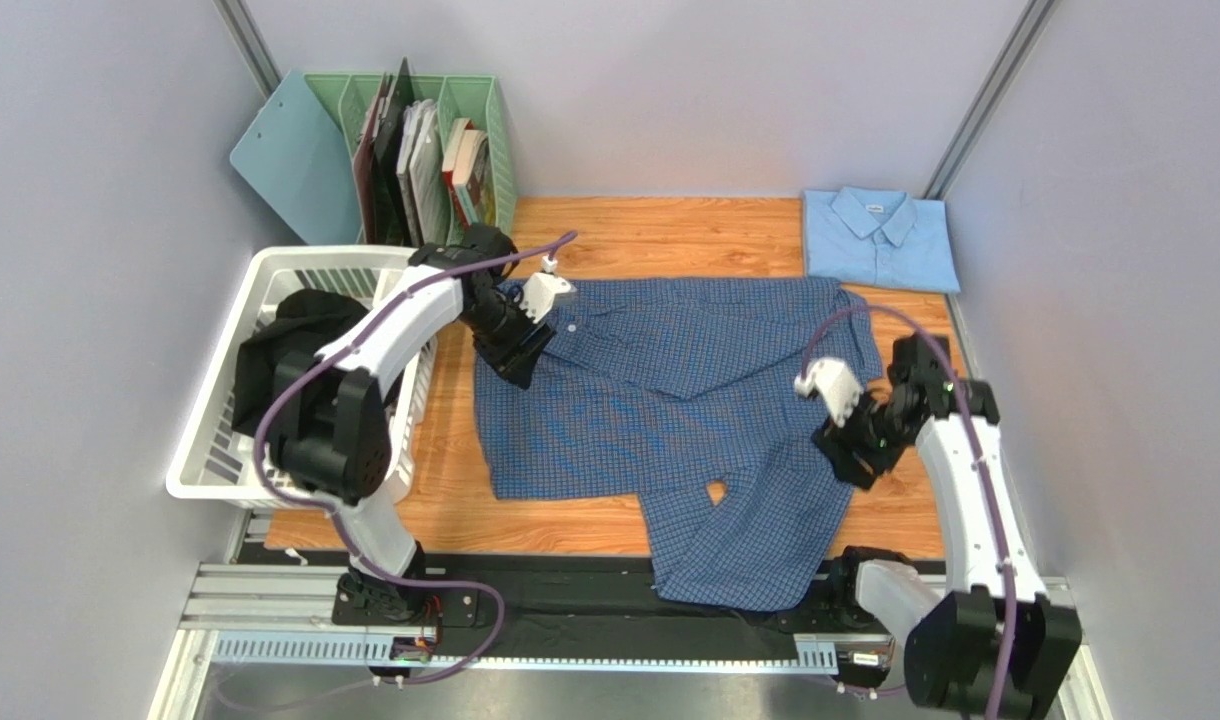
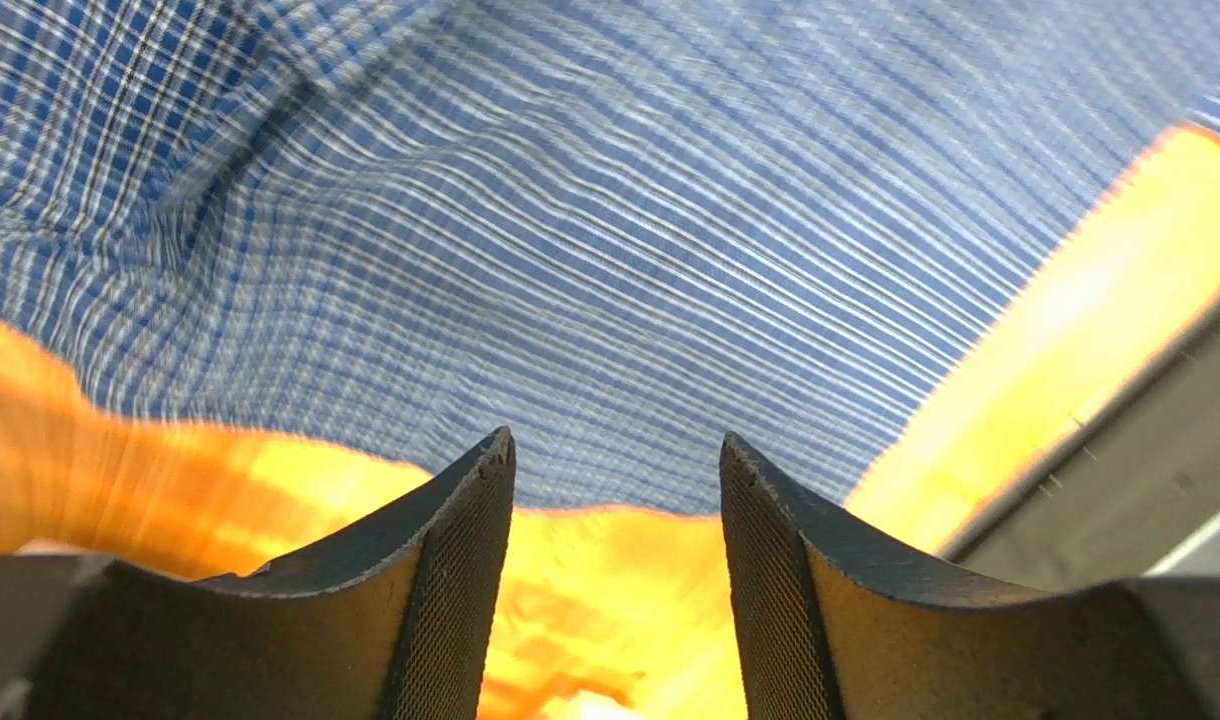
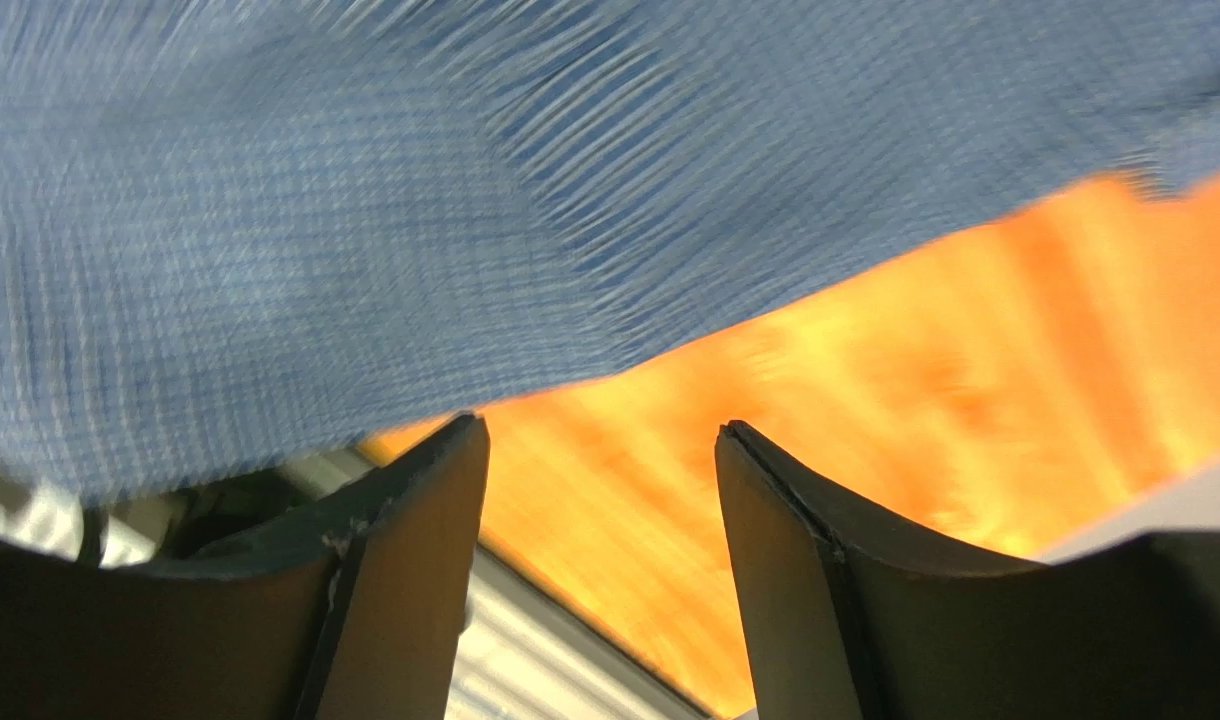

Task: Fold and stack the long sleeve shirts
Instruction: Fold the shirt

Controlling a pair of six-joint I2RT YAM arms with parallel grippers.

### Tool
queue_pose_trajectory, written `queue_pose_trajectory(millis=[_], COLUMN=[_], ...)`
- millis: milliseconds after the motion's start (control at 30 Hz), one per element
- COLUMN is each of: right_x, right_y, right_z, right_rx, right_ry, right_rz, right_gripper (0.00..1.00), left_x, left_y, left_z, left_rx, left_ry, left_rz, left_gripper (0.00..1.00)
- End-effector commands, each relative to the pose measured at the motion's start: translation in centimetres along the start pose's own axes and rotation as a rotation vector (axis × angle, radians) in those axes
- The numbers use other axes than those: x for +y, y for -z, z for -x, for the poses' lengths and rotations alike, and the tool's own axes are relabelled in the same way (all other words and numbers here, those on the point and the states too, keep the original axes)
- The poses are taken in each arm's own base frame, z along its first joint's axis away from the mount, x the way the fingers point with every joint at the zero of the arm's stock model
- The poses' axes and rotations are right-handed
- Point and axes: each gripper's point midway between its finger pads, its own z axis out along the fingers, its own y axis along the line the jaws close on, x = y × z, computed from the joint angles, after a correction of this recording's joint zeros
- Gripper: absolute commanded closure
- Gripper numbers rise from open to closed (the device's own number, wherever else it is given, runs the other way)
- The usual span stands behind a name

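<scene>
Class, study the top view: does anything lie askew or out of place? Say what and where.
The checked shirt lies crooked and rumpled, its near part hanging over the front edge of the table. By contrast, the pale blue shirt sits neatly folded in the far right corner.

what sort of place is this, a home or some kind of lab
Likely a robotics lab test cell, not a home: the left arm and right arm bolted to a rail beside a wooden table, plain grey panel walls, and staged props, a checked shirt and a white basket.
</scene>
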Motion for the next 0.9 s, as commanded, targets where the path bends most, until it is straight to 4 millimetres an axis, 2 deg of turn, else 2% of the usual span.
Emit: queue_pose_trajectory(millis=[0, 67, 200, 433, 733, 800, 833, 867], right_x=[5.0, 5.3, 6.0, 7.4, 8.3, 8.3, 7.5, 7.2], right_y=[-2.0, -2.5, -3.1, -4.8, -8.2, -8.7, -9.2, -9.4], right_z=[-5.4, -6.0, -6.0, -5.3, -6.9, -6.6, -5.5, -5.5], right_rx=[0.134, 0.145, 0.169, 0.262, 0.347, 0.356, 0.34, 0.359], right_ry=[0.257, 0.276, 0.308, 0.405, 0.56, 0.569, 0.549, 0.54], right_rz=[0.175, 0.19, 0.287, 0.426, 0.437, 0.434, 0.389, 0.361], right_gripper=[0.39, 0.39, 0.38, 0.36, 0.48, 0.49, 0.5, 0.51], left_x=[-2.9, -3.5, -4.5, -4.3, -4.3, -4.0, -3.8, -3.6], left_y=[1.2, 0.9, 0.0, -0.7, -1.2, -1.2, -1.2, -1.2], left_z=[-0.5, -1.2, -2.4, -3.5, -4.9, -5.2, -5.3, -5.2], left_rx=[-0.073, -0.062, -0.047, -0.023, 0.002, 0.005, 0.008, 0.004], left_ry=[-0.084, -0.073, -0.039, -0.045, -0.055, -0.063, -0.064, -0.07], left_rz=[-0.074, -0.102, -0.146, -0.132, -0.133, -0.117, -0.109, -0.097], left_gripper=[0.4, 0.38, 0.36, 0.36, 0.36, 0.36, 0.36, 0.36])
